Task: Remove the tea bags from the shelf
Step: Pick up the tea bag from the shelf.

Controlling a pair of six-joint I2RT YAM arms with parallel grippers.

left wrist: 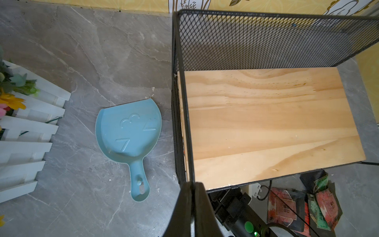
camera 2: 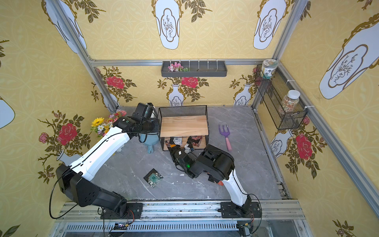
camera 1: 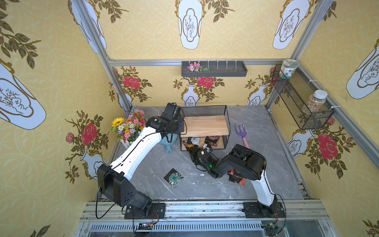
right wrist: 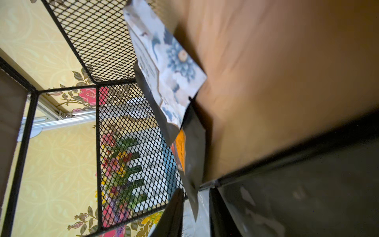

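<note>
The job is looking partway done: the shelf's (camera 1: 203, 110) smooth upper pine board is lying bare, and a green-panelled sachet (camera 1: 174, 177) and a small pile (left wrist: 297, 207) are resting on the grey marbled surface (camera 1: 151, 162), while several crinkly foil tea bags (camera 1: 213, 140) are waiting in the lower tier. The left end effector (left wrist: 192, 197) is pinching together on the shelf's thin wire corner post. The right end effector (right wrist: 194, 207) is reaching into that tier with a black orange-panelled sachet (right wrist: 190, 156) lying between its fingers, though I cannot tell whether they are clamping it.
</note>
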